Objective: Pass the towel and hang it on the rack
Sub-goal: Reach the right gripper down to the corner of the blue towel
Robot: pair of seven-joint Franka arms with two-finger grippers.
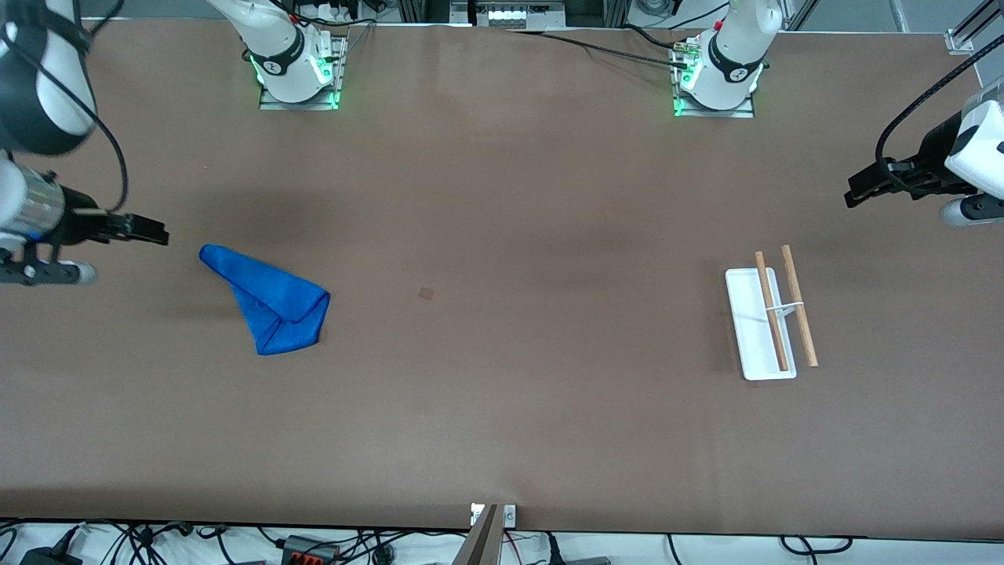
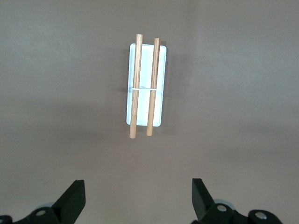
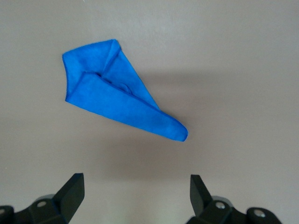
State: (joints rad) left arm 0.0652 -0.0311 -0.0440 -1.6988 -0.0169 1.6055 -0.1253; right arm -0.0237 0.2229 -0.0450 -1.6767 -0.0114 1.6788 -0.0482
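Nothing's been grabbed so far, both arms are just hanging out at the table ends.

The blue towel (image 1: 271, 302) is lying crumpled in a rough triangle on the table (image 1: 502, 408) toward the right arm's end, and the right gripper (image 1: 153, 232) is hovering up in the air just off its pointed corner, fingers spread wide and holding nothing. The rack (image 1: 767, 320) is sitting toward the left arm's end, bare rods, no cloth on it, with the left gripper (image 1: 853, 196) waiting above and off to its side, also wide open and empty. So I'm guessing we're looking at the very first step: the right arm needs to drop down and pinch the towel, probably at a raised fold, before any handover.
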